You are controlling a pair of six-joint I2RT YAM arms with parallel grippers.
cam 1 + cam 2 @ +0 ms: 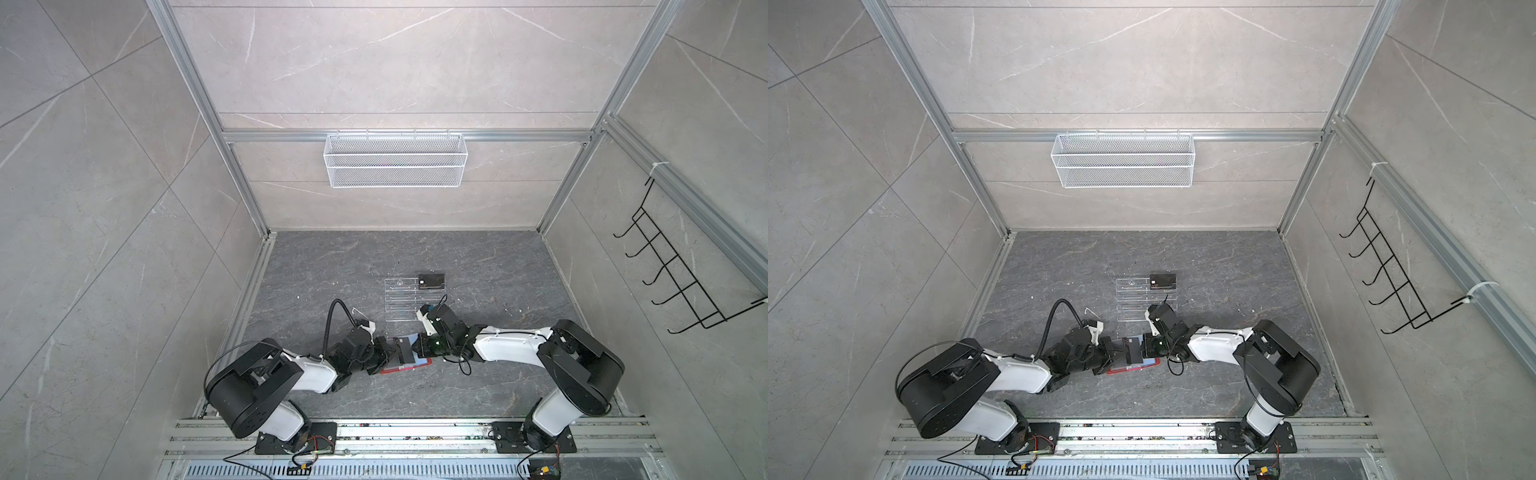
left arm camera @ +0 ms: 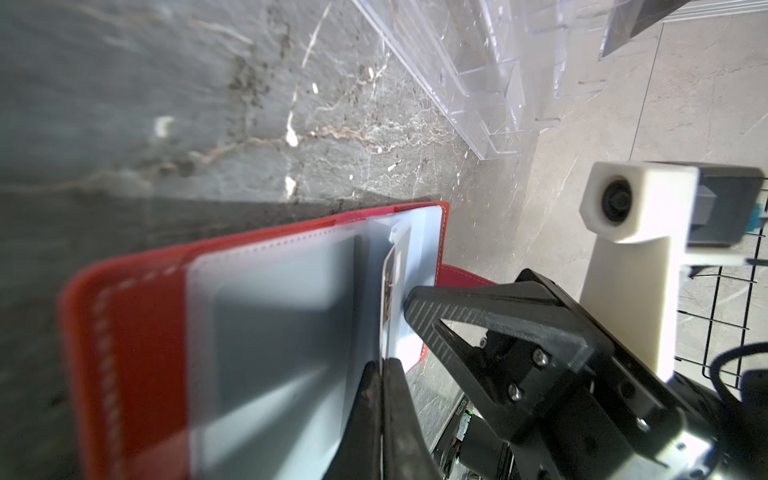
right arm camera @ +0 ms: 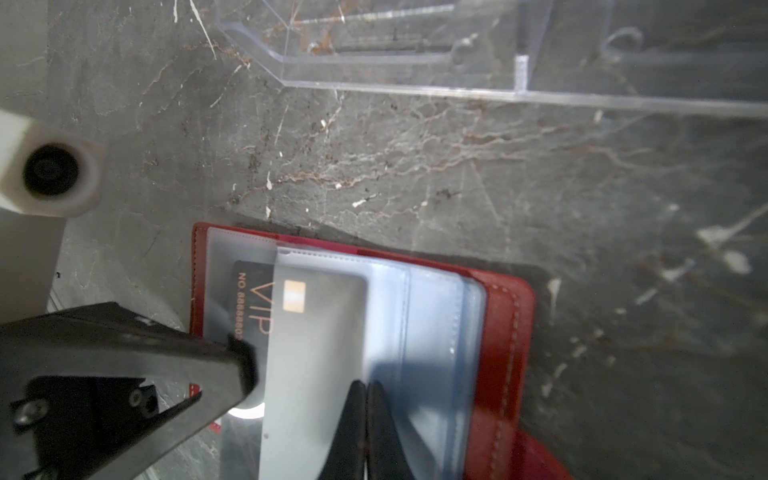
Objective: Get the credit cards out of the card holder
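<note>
So the red leather-look card holder (image 1: 392, 370) is lying open on the dark marble-look tabletop (image 1: 332, 270), right between the two arms. Both the left gripper (image 2: 380, 365) and the right gripper (image 3: 365, 384) are pinched tight on the same lifted clear plastic sleeve (image 3: 386, 316), from opposite edges, with a grey chip card (image 3: 320, 332) inside. Honestly can't tell if the left one has card or just plastic, too blurry. A black VIP card (image 3: 249, 299) sits in the sleeve underneath. Another dark card (image 1: 432, 281) rests on the transparent acrylic rack (image 1: 399, 305) further back.
</note>
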